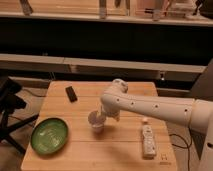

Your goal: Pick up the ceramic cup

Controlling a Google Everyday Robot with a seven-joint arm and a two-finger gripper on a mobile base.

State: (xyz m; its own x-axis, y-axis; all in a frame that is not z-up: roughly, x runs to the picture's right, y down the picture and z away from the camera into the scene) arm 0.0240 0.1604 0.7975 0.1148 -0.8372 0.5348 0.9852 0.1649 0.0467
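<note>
The ceramic cup [94,120] is a small pale round cup seen against the wooden table [80,152], near its middle. My white arm reaches in from the right and bends down over the cup. My gripper [100,119] is right at the cup, at its right side and rim, and partly hides it. I cannot tell whether the cup rests on the table or is held just above it.
A green bowl [49,135] sits at the front left of the table. A small black object [71,93] lies at the back left. A long white remote-like device [148,138] lies at the front right. A black stand [9,102] is left of the table, shelving behind.
</note>
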